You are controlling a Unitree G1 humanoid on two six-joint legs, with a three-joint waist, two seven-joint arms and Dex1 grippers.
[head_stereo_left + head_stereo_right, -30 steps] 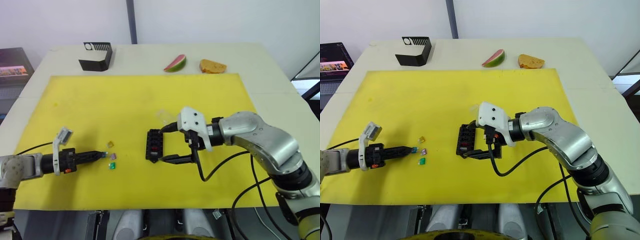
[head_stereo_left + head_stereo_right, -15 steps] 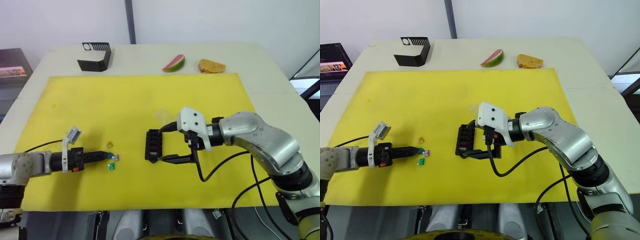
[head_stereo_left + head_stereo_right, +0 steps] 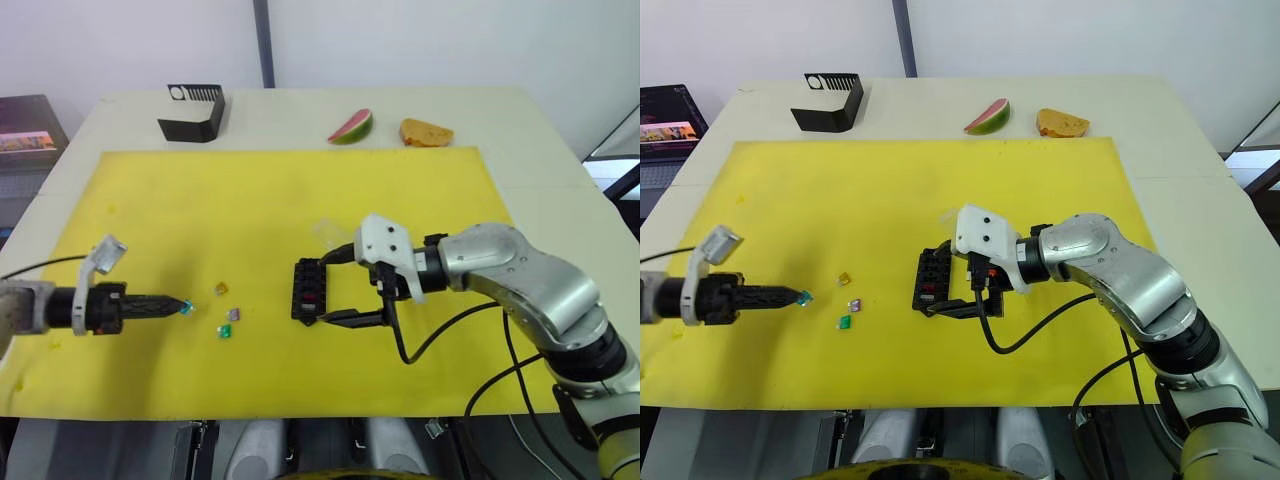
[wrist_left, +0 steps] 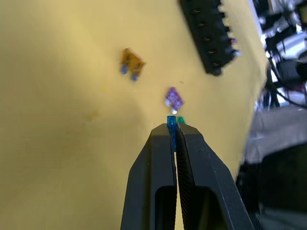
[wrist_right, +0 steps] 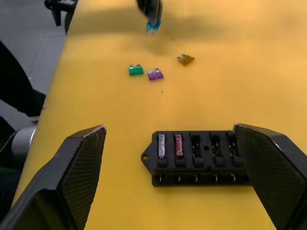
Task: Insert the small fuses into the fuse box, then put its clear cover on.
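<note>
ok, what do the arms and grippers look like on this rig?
Right arm: glossy silver-grey shell, black joints, a white housing by the wrist, black cables looping beneath. Right gripper: two broad black fingers with textured pads. Left arm: grey forearm, black wrist section, small pale grey block on top, thin black cable trailing. Left gripper: two slim black tapered fingers.

The black fuse box (image 3: 308, 291) lies flat at mat centre, grey and red fuses already seated. The clear cover (image 3: 326, 233) rests at its 1 o'clock. Amber (image 3: 220, 288), purple (image 3: 233, 314) and green (image 3: 225, 331) fuses lie loose at its 9 o'clock; a blue fuse (image 3: 185, 307) is held pinched farther out.
</note>
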